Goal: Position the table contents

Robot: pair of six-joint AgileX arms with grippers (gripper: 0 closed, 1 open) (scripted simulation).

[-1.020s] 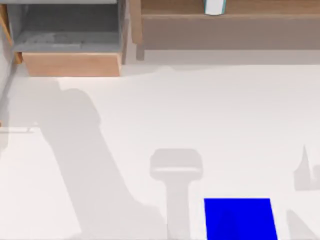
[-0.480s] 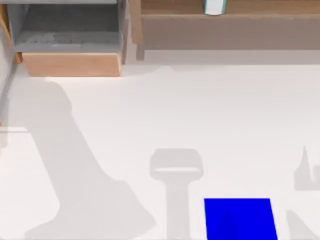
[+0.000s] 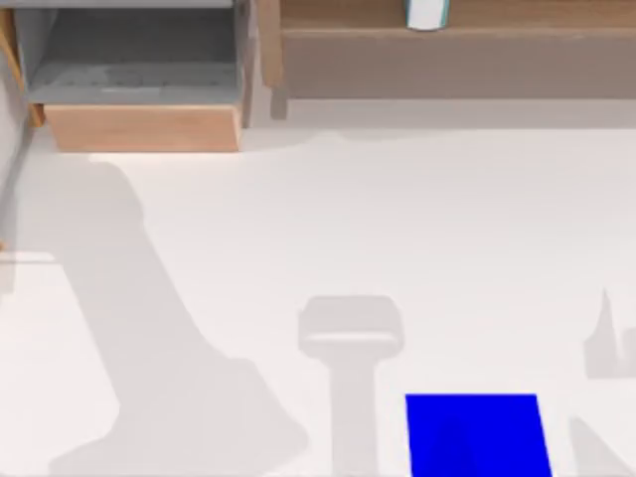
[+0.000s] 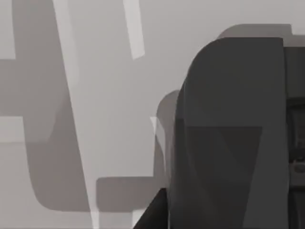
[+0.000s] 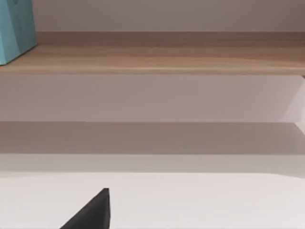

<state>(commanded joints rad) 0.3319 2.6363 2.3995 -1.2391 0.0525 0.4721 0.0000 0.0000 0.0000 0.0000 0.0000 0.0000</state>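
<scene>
Overhead, the white surface [image 3: 397, 229] carries a blue mat [image 3: 475, 434]; a small white item [image 3: 426, 14] sits on the wooden shelf [image 3: 517, 20]; either end effector's state cannot be told

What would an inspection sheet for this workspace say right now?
Surface: white table, plain, crossed by arm shadows.
Job's things: white item with light-blue edges stands on the wooden shelf at the far side, right of centre.
Clutter: blue rectangle flat on the table at the near edge, right of centre.
Grippers: right gripper faces the shelf, a black wedge of it in sight. A dark grey bulk sits close to the left wrist camera; gripper or mouse, cannot tell.
Cables: nothing seen.
Surroundings: open wooden box with a grey inside at the far left.
</scene>
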